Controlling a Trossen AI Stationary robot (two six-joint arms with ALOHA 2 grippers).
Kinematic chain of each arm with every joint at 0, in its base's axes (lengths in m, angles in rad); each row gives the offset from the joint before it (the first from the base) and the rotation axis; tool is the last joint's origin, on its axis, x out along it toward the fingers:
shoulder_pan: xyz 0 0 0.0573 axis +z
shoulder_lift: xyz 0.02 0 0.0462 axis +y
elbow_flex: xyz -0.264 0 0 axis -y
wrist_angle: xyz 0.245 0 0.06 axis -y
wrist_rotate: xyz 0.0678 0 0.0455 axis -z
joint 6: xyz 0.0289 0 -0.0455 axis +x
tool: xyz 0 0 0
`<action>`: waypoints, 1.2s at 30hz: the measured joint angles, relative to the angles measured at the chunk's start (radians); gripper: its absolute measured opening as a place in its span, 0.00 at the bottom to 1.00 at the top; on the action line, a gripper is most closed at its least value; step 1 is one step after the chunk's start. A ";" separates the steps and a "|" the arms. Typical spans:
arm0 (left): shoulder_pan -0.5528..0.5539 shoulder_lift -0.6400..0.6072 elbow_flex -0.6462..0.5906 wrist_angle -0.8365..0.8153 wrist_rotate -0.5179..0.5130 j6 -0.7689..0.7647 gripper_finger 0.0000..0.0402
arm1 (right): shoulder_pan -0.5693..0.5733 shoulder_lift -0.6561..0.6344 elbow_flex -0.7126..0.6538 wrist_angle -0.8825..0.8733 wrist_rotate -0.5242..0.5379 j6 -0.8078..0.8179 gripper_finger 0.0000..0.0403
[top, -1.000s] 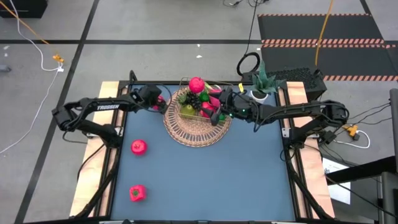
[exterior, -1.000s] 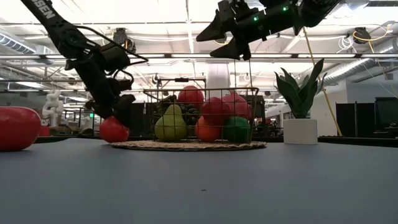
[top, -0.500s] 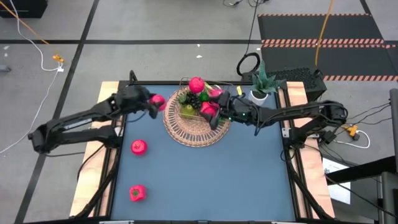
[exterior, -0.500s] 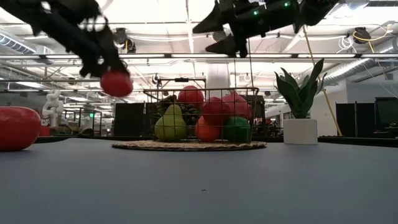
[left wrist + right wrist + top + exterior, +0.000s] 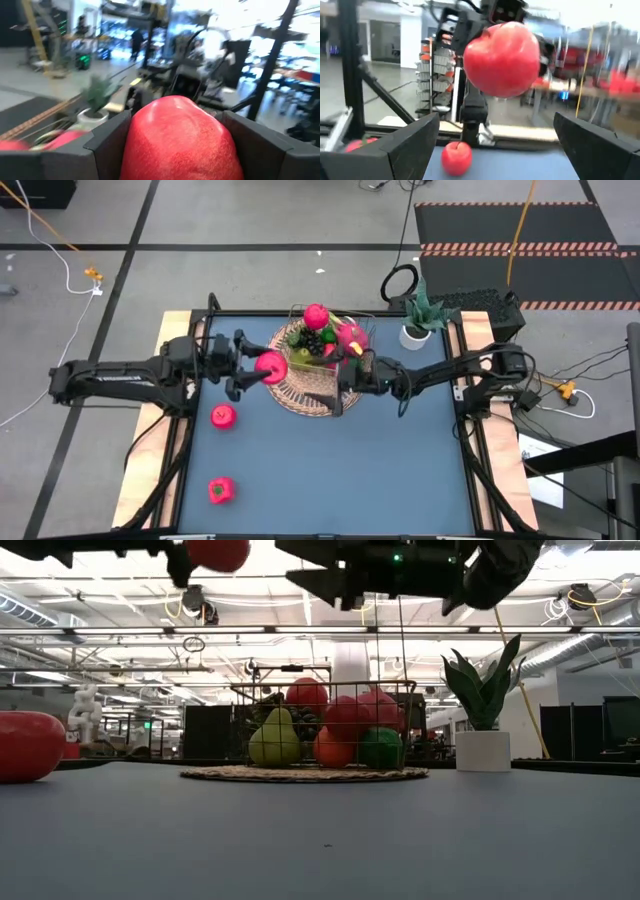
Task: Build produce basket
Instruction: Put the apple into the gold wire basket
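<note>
My left gripper [image 5: 256, 367] is shut on a pink-red round fruit [image 5: 271, 365] and holds it high over the left rim of the basket [image 5: 300, 392], a round tan wicker tray. Its wire frame [image 5: 322, 725] holds a green pear, red and pink round fruits, dark grapes and a dragon fruit. My right gripper [image 5: 338, 384] hangs open above the basket's near right part, pointing toward the left gripper; in its wrist view the held fruit [image 5: 502, 59] shows ahead of it. Two more red fruits [image 5: 223, 416] [image 5: 220, 490] rest on the blue table. My left gripper pinches the pink-red round fruit [image 5: 177, 142] by its two sides, one finger [image 5: 107, 145] on each. The fingers come level from the table's left. The fruit is lifted clear, high above the table at the top of the low view [image 5: 218, 552].
A green plant in a white pot [image 5: 415, 332] stands at the table's far right, beside the basket. A large red fruit [image 5: 30, 745] sits close to the low camera at the left. The near half of the blue table [image 5: 330, 470] is bare apart from the two fruits.
My left gripper has lifted the pink-red fruit off the table by the basket's left edge, carried it up and shifted it right, over the basket's rim. My right gripper has moved a little toward the near edge and levelled out above the basket, staying open.
</note>
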 joint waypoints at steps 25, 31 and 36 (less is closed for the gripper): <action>-0.098 0.360 0.002 0.480 -0.046 -0.050 0.75 | 0.096 0.088 0.023 0.273 0.164 -0.465 0.97; -0.108 0.362 0.003 0.471 -0.035 -0.052 0.74 | 0.098 0.091 0.024 0.295 0.185 -0.466 0.97; -0.108 0.362 0.003 0.467 -0.033 -0.051 0.74 | 0.098 0.090 0.025 0.271 0.185 -0.509 0.97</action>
